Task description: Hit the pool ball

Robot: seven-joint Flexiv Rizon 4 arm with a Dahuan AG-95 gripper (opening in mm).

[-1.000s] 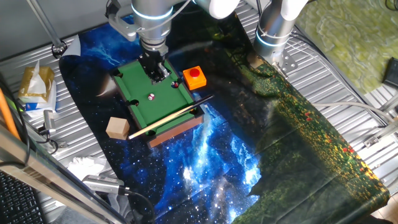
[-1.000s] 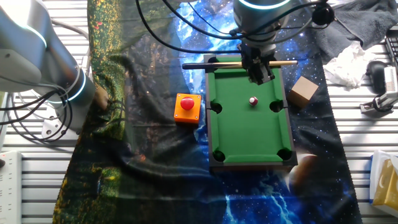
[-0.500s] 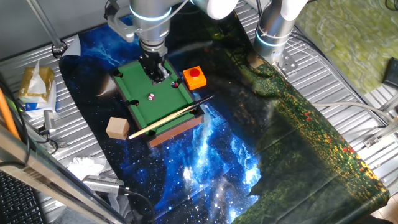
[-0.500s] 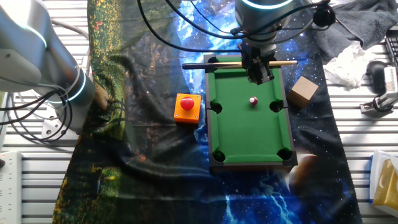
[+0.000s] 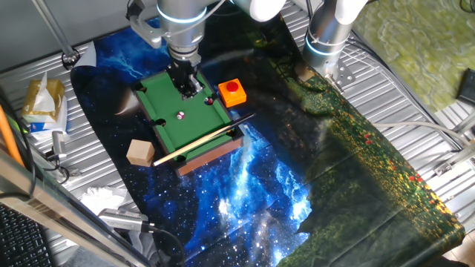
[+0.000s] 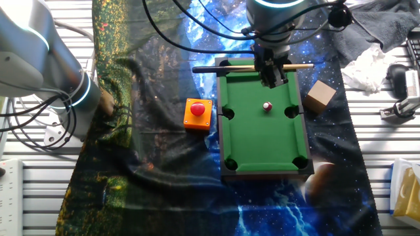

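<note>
The pool ball [image 5: 180, 115], tiny and whitish with a pink-red spot, lies on the green felt of the small pool table [image 5: 165, 104]. It also shows in the other fixed view [image 6: 267, 106]. My gripper [image 5: 190, 89] hangs over the felt close to the ball, its dark fingers close together with nothing between them. In the other fixed view the gripper [image 6: 272, 78] shows just past the ball, in front of the wooden cue [image 6: 298, 66], which lies along the table's end rail.
An orange box with a red button [image 5: 232, 90] stands beside the table, and a tiny dark red ball [image 5: 209, 100] sits by the side rail. A wooden block [image 5: 139, 152] lies near the cue's end [image 5: 165, 156]. A second robot arm's base [image 5: 324, 41] stands behind.
</note>
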